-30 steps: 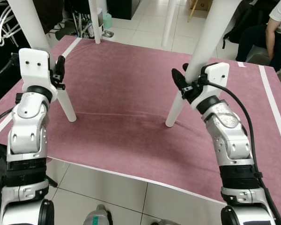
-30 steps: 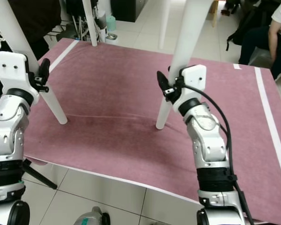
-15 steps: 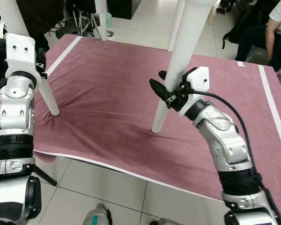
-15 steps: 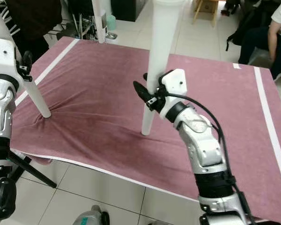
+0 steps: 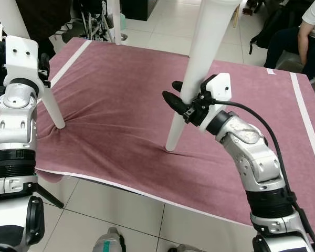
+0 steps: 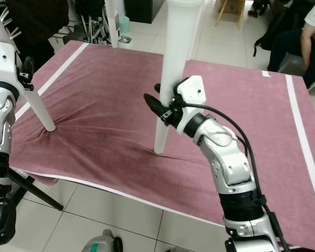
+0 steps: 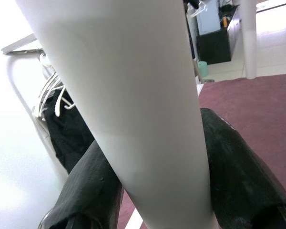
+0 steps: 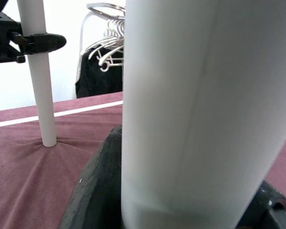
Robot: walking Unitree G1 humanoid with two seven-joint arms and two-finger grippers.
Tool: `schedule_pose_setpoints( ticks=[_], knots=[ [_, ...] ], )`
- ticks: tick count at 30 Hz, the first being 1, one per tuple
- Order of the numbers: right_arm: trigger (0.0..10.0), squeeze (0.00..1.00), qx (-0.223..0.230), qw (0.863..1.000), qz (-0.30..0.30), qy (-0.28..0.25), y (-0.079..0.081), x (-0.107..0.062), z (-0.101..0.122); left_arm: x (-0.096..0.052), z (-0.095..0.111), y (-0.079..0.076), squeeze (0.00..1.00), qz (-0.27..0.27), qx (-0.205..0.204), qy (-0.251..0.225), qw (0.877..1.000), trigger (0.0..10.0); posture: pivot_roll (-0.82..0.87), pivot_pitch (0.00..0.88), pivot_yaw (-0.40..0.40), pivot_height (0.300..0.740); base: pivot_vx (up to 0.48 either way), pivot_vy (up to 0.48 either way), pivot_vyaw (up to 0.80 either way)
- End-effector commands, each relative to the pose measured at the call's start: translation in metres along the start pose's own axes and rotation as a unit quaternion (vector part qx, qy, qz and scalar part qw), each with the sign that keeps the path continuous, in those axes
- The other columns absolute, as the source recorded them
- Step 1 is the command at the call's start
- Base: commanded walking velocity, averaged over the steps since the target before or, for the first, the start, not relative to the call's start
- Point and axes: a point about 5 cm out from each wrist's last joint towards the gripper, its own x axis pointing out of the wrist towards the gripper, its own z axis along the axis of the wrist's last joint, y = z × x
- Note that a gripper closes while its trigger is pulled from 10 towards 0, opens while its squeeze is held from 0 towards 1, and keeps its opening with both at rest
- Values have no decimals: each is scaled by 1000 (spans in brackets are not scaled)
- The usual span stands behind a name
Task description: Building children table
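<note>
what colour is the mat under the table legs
The mat is a dusty maroon red with white stripes near its side edges, clearest in the left eye view.

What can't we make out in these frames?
- Tabletop: cut off by the top edge in both eye views; the table legs run out of frame.
- Left gripper fingers: mostly behind its own wrist in the eye views.
- Person: cropped at the right edge.

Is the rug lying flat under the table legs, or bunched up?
Bunched. The maroon rug puckers into radiating wrinkles around the foot of the left leg and creases by the right leg.
</note>
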Motion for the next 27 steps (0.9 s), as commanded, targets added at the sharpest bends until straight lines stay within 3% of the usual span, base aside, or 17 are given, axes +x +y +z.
schedule_pose_setpoints(
  ticks=[1,5,10,11,15,16,17,27],
  knots=[
    [10000,0,-81,986,74,-124,24,15,59,-4,-47,-27,0,-43,111,98,988,10000,37,0,13,740,0,0,0],
    [10000,0,-65,988,73,-121,26,17,56,-6,-47,-19,0,-32,116,99,988,10000,47,0,7,740,0,0,0],
    [10000,0,-46,991,80,-95,30,13,41,-12,-47,-24,0,-49,120,96,987,10000,51,0,6,740,0,0,0],
    [10000,0,-36,993,82,-77,32,9,31,-16,-48,-27,176,-58,120,97,986,10000,53,0,7,740,0,0,0],
    [10000,0,-31,994,82,-65,34,7,25,-18,-50,-29,176,-62,121,98,986,10000,53,0,7,740,0,0,0],
    [10000,0,-23,995,82,-55,35,5,20,-20,-50,-29,875,-65,120,99,986,10000,54,0,9,740,0,0,0],
    [10000,0,-14,996,76,-45,34,2,13,-22,-51,-29,1000,-67,119,100,986,10000,55,0,8,740,0,0,0],
    [10000,0,-1,999,28,-17,25,0,-7,-24,-49,-33,1000,-85,82,85,989,10000,59,0,13,740,0,0,0]
  ],
)
